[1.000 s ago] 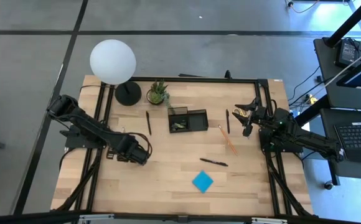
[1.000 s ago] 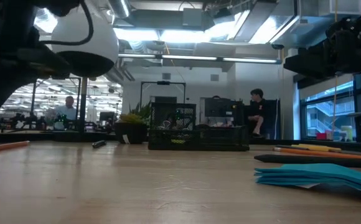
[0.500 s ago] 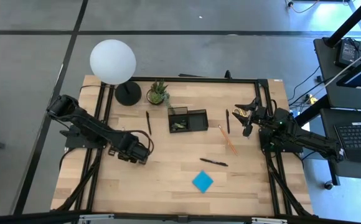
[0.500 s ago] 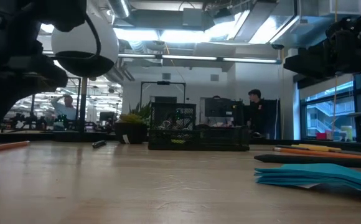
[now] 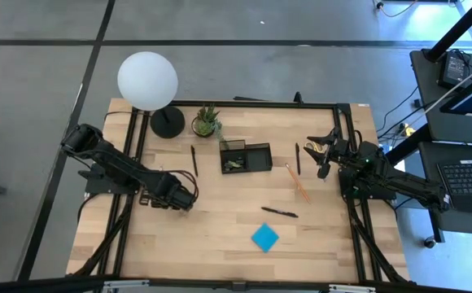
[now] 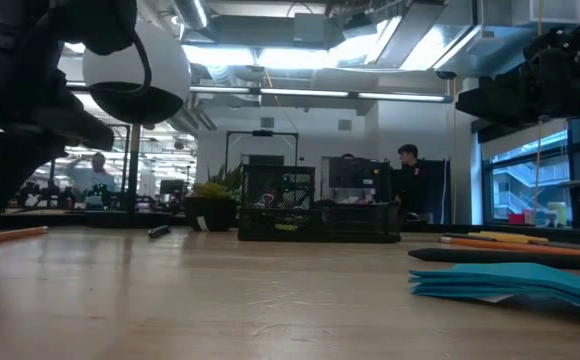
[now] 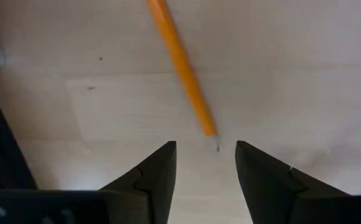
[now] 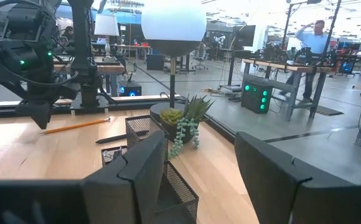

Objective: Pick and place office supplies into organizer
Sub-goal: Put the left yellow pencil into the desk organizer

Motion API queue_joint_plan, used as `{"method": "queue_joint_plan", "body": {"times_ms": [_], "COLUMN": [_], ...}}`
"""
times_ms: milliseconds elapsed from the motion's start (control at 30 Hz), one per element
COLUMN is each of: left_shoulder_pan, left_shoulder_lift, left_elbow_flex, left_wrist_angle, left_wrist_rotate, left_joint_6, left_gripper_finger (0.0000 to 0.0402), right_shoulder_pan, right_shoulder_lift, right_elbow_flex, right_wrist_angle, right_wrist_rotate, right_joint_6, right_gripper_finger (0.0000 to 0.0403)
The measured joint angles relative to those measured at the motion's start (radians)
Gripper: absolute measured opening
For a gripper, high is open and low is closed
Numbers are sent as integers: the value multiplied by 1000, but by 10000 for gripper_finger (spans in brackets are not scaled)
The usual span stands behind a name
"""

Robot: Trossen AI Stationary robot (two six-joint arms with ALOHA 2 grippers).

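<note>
On the left side of the table (image 5: pixel 220 236) we see the left gripper (image 7: pixel 205 163) low over the wood, its two fingers apart with nothing between them. An orange pencil (image 7: pixel 182 67) lies just before the fingertips; its upper end is cut off in the left wrist view, and in the high view the arm hides it. Farther right a black pen (image 5: pixel 194 160) lies near the organizer (image 5: pixel 257 155), which stands at the far middle; what is inside it we cannot make out. To its right lie a second pen (image 5: pixel 298 159) and another orange pencil (image 5: pixel 296 182). Nearer lie a third pen (image 5: pixel 279 212) and the blue sticky-note pad (image 5: pixel 264 237). The right gripper (image 5: pixel 324 155) waits at the far right, fingers apart, holding nothing.
</note>
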Motion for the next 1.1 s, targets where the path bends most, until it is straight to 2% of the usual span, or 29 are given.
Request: {"method": "queue_joint_plan", "body": {"times_ms": [167,400,733,933,1100], "left_shoulder_pan": [0,-1,1,1,1], "left_shoulder_lift": [0,0,-4,-2,-2], "left_elbow_flex": [0,-49,-114,-113,-113], "left_wrist_angle": [6,16,109,85,86], "left_wrist_rotate": [-49,-19,-9,-7,-18], "left_joint_6": [-49,-145,-154,-139,-25], "left_gripper_finger": [159,159,156,128,91], "right_shoulder_pan": [0,0,0,0,0], "right_shoulder_lift": [0,0,0,0,0], "right_elbow_flex": [0,0,0,0,0], "right_wrist_angle": [0,0,-1,-1,-1], "right_wrist_rotate": [0,0,0,0,0], "right_joint_6": [0,1,1,1,1], "right_gripper_finger": [200,200,200,200,200]}}
